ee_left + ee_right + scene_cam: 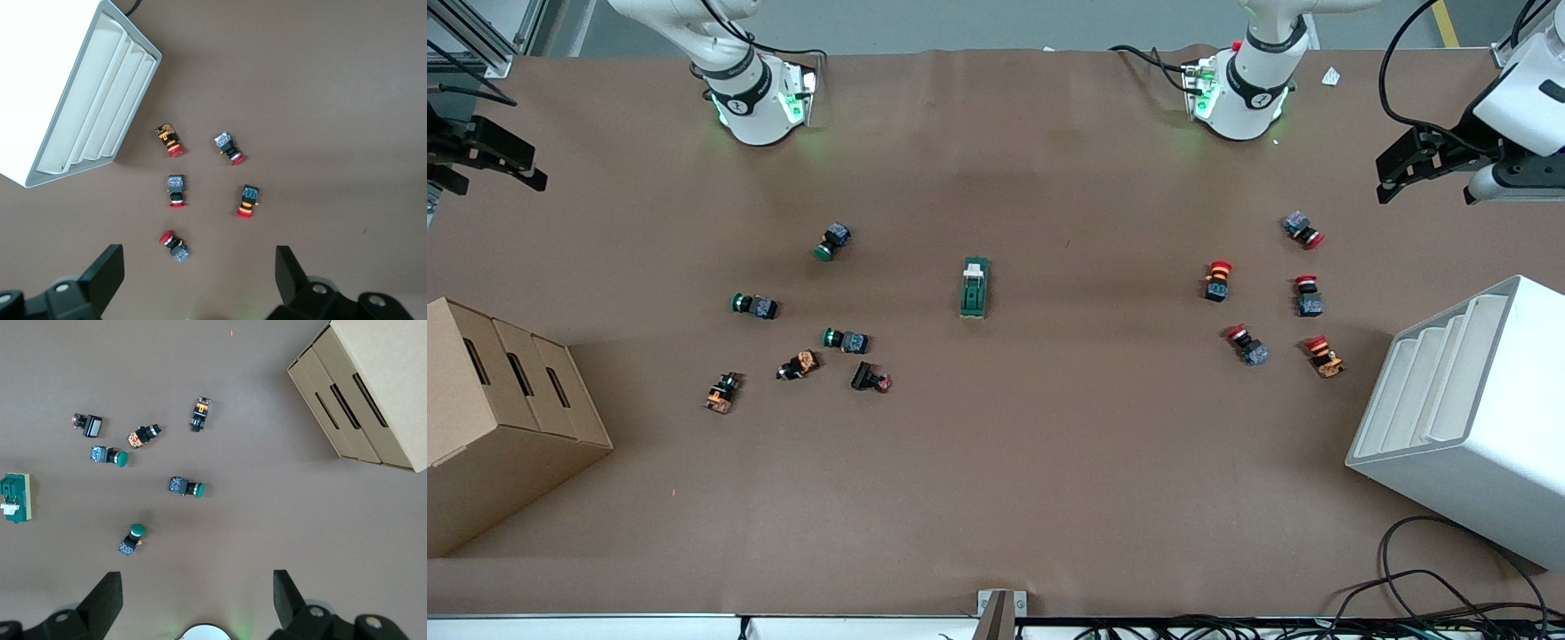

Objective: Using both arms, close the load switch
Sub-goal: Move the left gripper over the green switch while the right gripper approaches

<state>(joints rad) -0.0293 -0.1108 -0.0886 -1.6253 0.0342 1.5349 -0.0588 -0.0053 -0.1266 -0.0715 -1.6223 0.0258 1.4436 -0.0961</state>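
Note:
The load switch (975,288), a dark green block with a cream handle piece at the end toward the arm bases, lies flat at the table's middle. It also shows at the edge of the right wrist view (15,497). My left gripper (1405,169) hangs high over the left arm's end of the table, open and empty (199,280), above a cluster of red push buttons (175,191). My right gripper (476,164) hangs high over the right arm's end, open and empty (197,600), above green push buttons (186,487). Both are well away from the switch.
A cardboard box (489,400) stands at the right arm's end and a white slotted rack (1476,400) at the left arm's end. Green, orange and black buttons (845,340) lie scattered toward the box, and red-capped buttons (1245,345) toward the rack.

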